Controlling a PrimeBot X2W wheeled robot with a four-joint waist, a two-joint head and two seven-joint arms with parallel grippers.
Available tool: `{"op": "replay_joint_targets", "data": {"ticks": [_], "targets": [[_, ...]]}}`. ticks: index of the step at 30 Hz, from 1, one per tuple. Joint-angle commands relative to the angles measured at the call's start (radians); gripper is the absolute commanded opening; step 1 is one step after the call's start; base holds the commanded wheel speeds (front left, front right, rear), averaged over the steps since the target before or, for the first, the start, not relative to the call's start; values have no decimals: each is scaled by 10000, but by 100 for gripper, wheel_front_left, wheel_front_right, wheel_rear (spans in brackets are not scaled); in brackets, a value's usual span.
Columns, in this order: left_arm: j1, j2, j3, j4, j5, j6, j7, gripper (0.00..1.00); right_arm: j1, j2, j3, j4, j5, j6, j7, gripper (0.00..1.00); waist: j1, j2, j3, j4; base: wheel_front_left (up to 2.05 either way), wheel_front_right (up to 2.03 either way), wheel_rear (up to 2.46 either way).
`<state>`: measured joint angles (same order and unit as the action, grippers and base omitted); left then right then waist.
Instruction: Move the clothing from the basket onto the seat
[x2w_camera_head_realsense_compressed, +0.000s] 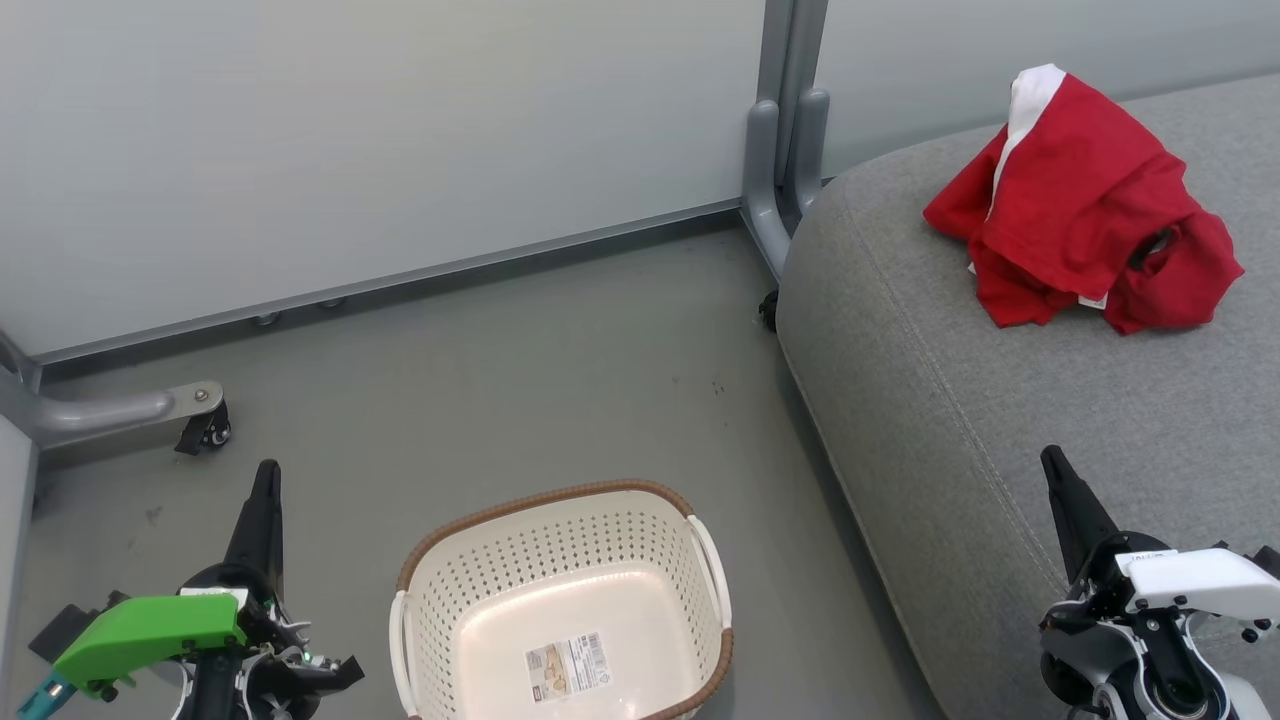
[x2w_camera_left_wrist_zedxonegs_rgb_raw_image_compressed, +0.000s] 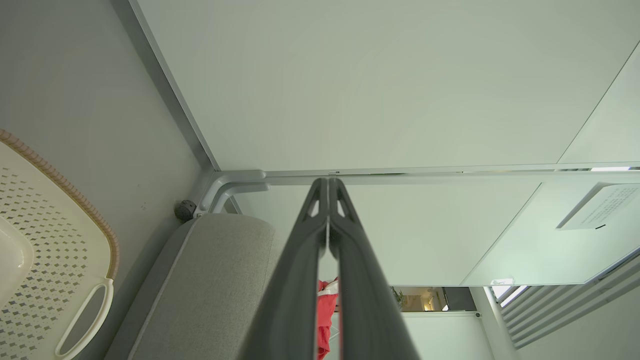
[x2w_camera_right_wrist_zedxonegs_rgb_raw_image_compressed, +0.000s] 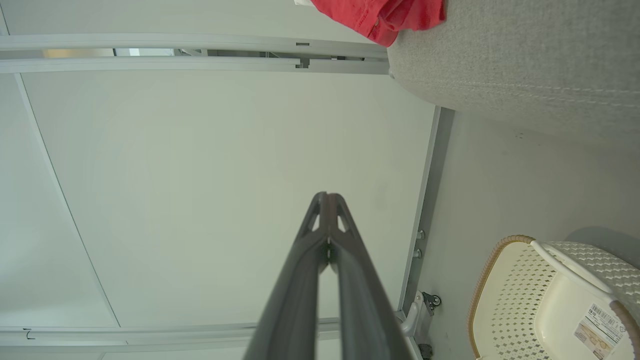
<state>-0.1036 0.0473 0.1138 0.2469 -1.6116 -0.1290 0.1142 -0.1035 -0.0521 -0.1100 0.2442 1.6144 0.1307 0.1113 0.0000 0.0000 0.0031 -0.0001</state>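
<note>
Looks done: basket (x2w_camera_head_realsense_compressed: 560, 540) empty, clothing (x2w_camera_head_realsense_compressed: 1085, 200) on seat (x2w_camera_head_realsense_compressed: 1000, 420).
I see the red clothing heaped at upper right on the grey seat. The basket sits bottom centre on the floor (x2w_camera_head_realsense_compressed: 500, 380) and holds only its paper label (x2w_camera_head_realsense_compressed: 567, 665). My left claw (x2w_camera_head_realsense_compressed: 266, 475), lower left, and right claw (x2w_camera_head_realsense_compressed: 1055, 465), lower right, are both pressed together, pinching nothing. I judge nothing left to move.

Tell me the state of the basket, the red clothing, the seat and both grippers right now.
basket: upright on the floor, empty.
clothing: crumpled heap on the seat.
seat: carrying the clothing.
left gripper: shut, holding nothing.
right gripper: shut, holding nothing.
</note>
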Motion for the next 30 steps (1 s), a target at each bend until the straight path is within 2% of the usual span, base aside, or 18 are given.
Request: {"op": "replay_joint_targets", "data": {"ticks": [1,30], "targets": [[-101,54,26,-24,-25,-40,37,0,-87,-21,-32,20,17,0,38,0,0,0,0,1,0,0,0],[-101,55,24,-24,-26,-40,35,0,-89,-12,-48,21,-2,0,45,0,0,0,0,1,0,0,0]]}}
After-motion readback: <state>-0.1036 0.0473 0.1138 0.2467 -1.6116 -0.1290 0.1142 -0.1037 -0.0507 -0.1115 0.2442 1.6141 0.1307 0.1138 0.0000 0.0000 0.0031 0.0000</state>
